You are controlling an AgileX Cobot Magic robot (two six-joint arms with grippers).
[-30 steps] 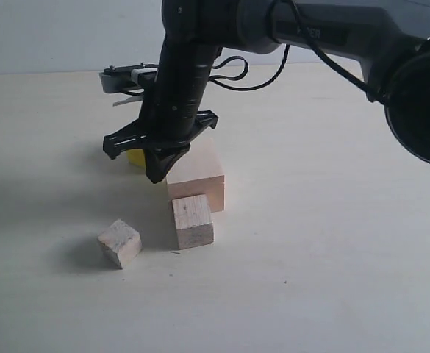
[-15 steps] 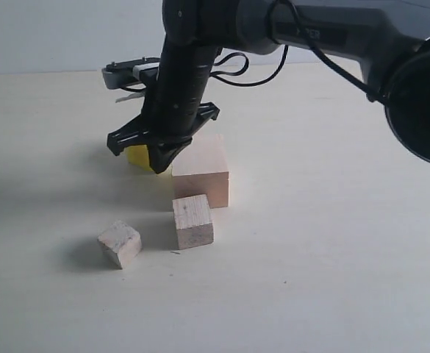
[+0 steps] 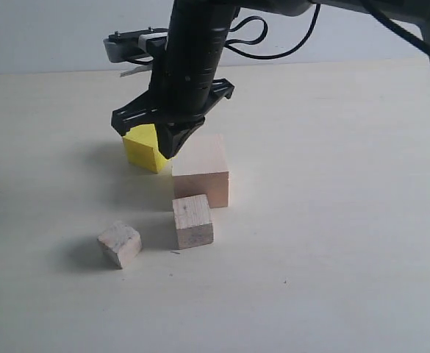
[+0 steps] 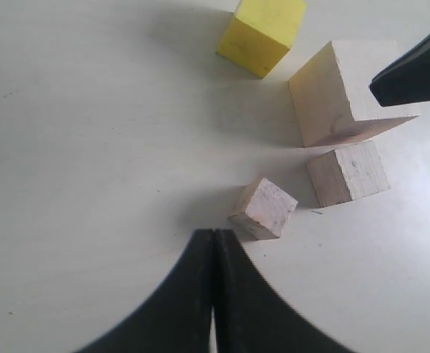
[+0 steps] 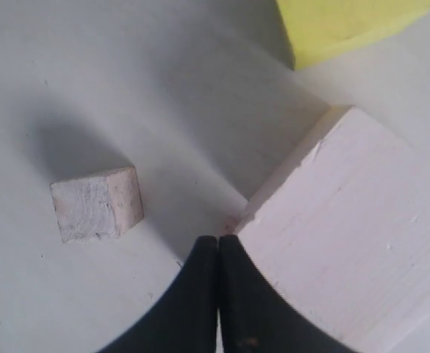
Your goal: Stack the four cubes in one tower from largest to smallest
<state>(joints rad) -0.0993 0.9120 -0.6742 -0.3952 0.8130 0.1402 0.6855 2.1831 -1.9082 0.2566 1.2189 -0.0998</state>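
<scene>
All four cubes lie apart on the table, none stacked. The largest pale wood cube (image 3: pixel 200 170) (image 4: pixel 339 99) (image 5: pixel 354 243) has the yellow cube (image 3: pixel 145 149) (image 4: pixel 262 33) (image 5: pixel 347 26) behind it to the left. The smaller wood cube (image 3: pixel 192 220) (image 4: pixel 348 173) sits right in front of it. The smallest greyish cube (image 3: pixel 119 244) (image 4: pixel 264 208) (image 5: pixel 97 202) lies front left. My right gripper (image 3: pixel 172 151) (image 5: pixel 218 239) hangs shut and empty over the big cube's left top corner. My left gripper (image 4: pixel 215 234) is shut and empty, above the table near the smallest cube.
The pale tabletop (image 3: pixel 332 243) spreads bare to the right and front of the cubes. The right arm's black body and cables (image 3: pixel 200 51) rise over the yellow cube. A pale wall (image 3: pixel 53 33) bounds the back.
My right gripper has lifted and drifted slightly right, so the yellow cube now shows. The large cube shifted a little right early on. The two small cubes stayed put.
</scene>
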